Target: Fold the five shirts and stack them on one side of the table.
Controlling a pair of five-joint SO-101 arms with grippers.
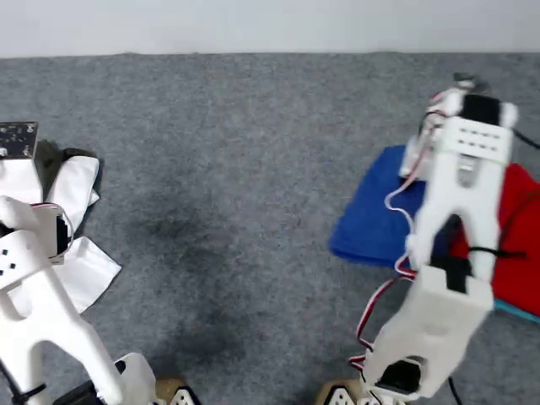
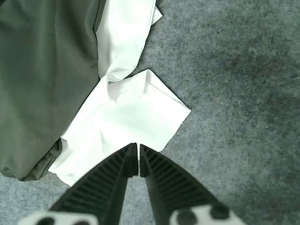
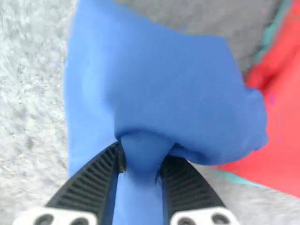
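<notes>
Right jaws: closed on a bunched fold of the blue shirt [image 3: 154, 89], with cloth pinched between them. This grip would let the arm drag or turn that edge.
Blue shirt: lies at the right side of the surface, overlapping the red shirt [image 3: 276, 136]. It looks folded, so this is probably the stack being squared up.
Teal shirt: only a thin edge [image 1: 516, 310] peeks out beneath the red one, at the bottom of the pile.
Left jaws: pressed together with nothing between them, tips poised at the edge of the white shirt [image 2: 136, 112].
White shirt: rumpled and unfolded at the left side, lying against a dark green shirt [image 2: 47, 70]. Both probably wait their turn.
Surface: grey, felt-like cloth [image 1: 236, 169], with the two piles well apart on it.
Room: a pale wall [image 1: 253, 25] runs along the far edge.
</notes>
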